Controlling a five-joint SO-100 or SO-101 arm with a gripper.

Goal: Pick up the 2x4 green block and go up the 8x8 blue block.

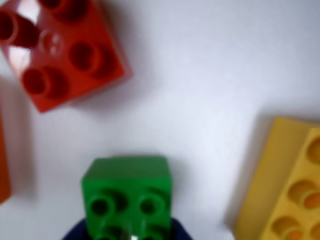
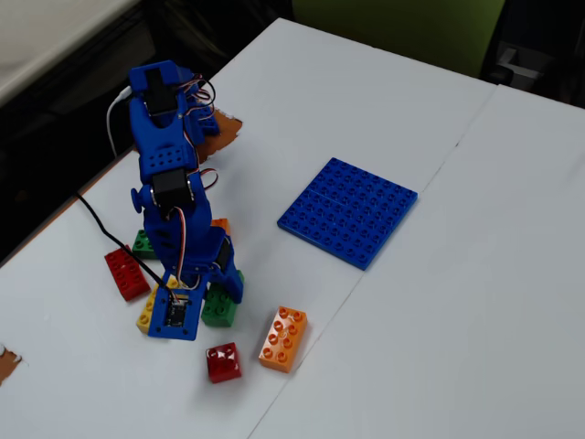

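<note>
Here, your gripper is lowered over the 2x4 green block among the scattered bricks.

In the wrist view the green block fills the bottom centre, with dark blue gripper parts at either side of its lower end; the jaws stand about as wide as the block, but you cannot tell from either view whether they grip it. The same view shows a red square brick at upper left and a yellow brick at right, both apart from the green block. Only the fixed view shows the 8x8 blue block, lying flat on the white table well to the right of the arm; both views show an orange brick and a small red brick near the gripper.
</note>
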